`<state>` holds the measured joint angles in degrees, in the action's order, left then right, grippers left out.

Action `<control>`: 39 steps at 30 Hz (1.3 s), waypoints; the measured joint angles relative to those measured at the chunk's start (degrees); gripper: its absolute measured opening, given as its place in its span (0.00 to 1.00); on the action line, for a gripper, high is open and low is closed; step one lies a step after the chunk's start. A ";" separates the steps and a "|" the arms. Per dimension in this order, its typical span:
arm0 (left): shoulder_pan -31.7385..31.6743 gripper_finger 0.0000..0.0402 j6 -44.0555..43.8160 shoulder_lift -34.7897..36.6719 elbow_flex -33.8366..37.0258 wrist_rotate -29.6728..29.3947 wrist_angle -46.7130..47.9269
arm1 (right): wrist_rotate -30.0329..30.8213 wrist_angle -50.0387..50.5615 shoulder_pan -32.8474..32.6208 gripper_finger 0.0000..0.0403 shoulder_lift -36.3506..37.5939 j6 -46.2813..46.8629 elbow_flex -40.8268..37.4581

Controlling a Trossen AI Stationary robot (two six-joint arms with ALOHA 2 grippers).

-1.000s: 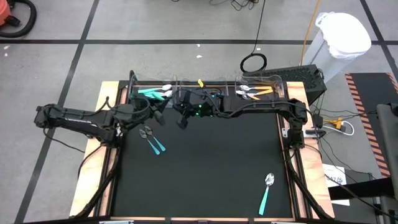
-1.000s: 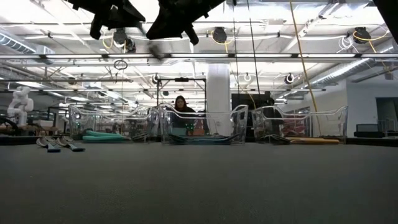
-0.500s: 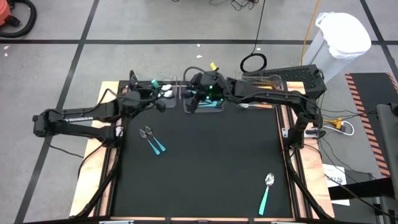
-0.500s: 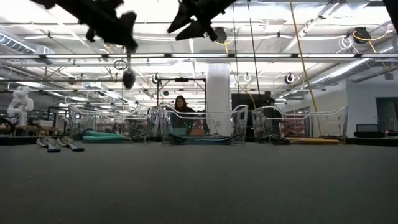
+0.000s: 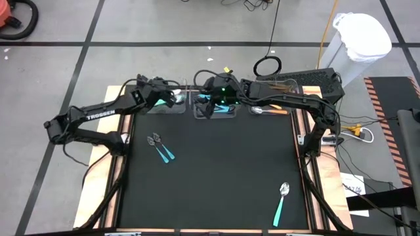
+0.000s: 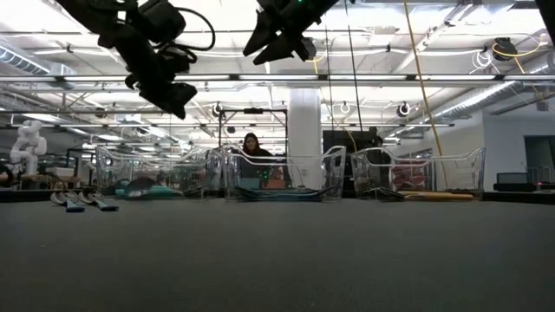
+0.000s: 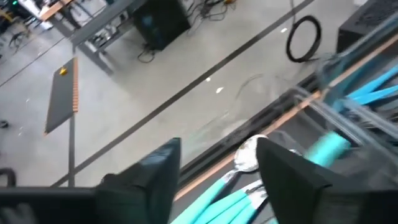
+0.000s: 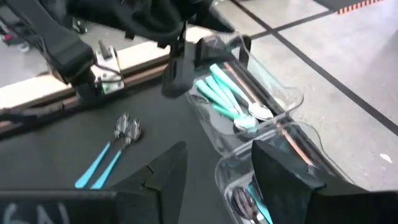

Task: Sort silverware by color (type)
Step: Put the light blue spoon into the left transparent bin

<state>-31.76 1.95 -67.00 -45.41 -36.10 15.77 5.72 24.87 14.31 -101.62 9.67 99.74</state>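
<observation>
Both pincers hang over the row of clear bins along the bench's (image 5: 210, 190) far edge. Left pincer (image 5: 172, 98) is above the left bin (image 5: 161, 108), its dark fingers (image 7: 283, 171) spread apart with nothing between them; below them in the left wrist view lie teal-handled spoons (image 7: 217, 199) in that bin, one metal bowl (image 7: 247, 154) showing just past the fingers. Right pincer (image 5: 205, 108) hovers over the middle bin (image 5: 216, 111), its fingers (image 8: 277, 171) likewise parted and empty; light-blue handles (image 8: 258, 205) show in the bin beneath it.

Out on the black mat, a pair of light-blue spoons (image 5: 161, 147) lies side by side near the left edge, the long axes running diagonally, bowls toward the far left and handles toward the near right. Well apart from them, a single teal spoon (image 5: 281, 203) rests near the right front corner, almost parallel to the bench's side edge, bowl at the far end and handle pointing toward the front. Orange-handled pieces (image 5: 272, 108) lie in the right bin (image 5: 292, 88), handles pointing right.

A person (image 6: 252, 147) sits in the room beyond the bench.
</observation>
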 joint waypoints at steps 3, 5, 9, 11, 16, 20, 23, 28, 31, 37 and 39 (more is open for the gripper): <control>-1.00 0.63 -0.84 -0.03 -0.05 -0.02 0.16 | -0.04 0.97 0.39 0.44 -0.02 -0.35 0.00; -0.87 0.66 -4.41 0.43 -0.77 0.19 1.40 | -0.04 1.30 0.73 0.44 -0.02 -0.35 0.00; 0.20 0.68 -11.13 2.25 -4.31 2.96 5.67 | -0.06 2.35 1.07 0.44 -0.02 -0.33 0.00; 1.44 0.68 -12.99 3.10 -5.98 4.50 8.61 | -1.85 3.70 1.05 0.44 -0.02 -0.33 0.00; 5.88 0.69 -19.79 5.21 -7.41 12.20 13.82 | -10.70 8.98 1.01 0.44 -0.04 3.76 0.00; 9.78 0.69 -29.39 5.61 -7.41 18.22 19.03 | -10.40 15.93 -0.22 0.42 -0.04 7.28 0.00; 13.91 0.69 -34.32 5.57 -7.33 20.15 21.04 | -8.07 26.57 -1.99 0.39 0.11 16.71 0.00; 22.81 0.69 -37.44 5.57 -7.30 19.90 20.78 | -1.13 45.47 -9.42 0.37 0.92 30.90 0.00; 28.03 0.69 -39.23 5.57 -7.28 17.95 20.76 | 0.16 49.82 -16.25 0.39 1.57 40.00 0.00; 37.15 0.69 -40.71 5.55 -7.26 13.46 20.60 | 0.10 53.48 -29.40 0.45 1.59 61.30 0.02; 39.53 0.69 -40.70 5.55 -7.26 12.33 20.64 | -0.01 55.46 -33.12 0.46 1.44 67.44 0.02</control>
<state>7.77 -38.75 -61.45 -52.66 -23.76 36.41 5.70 80.32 -18.81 -100.18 77.11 99.77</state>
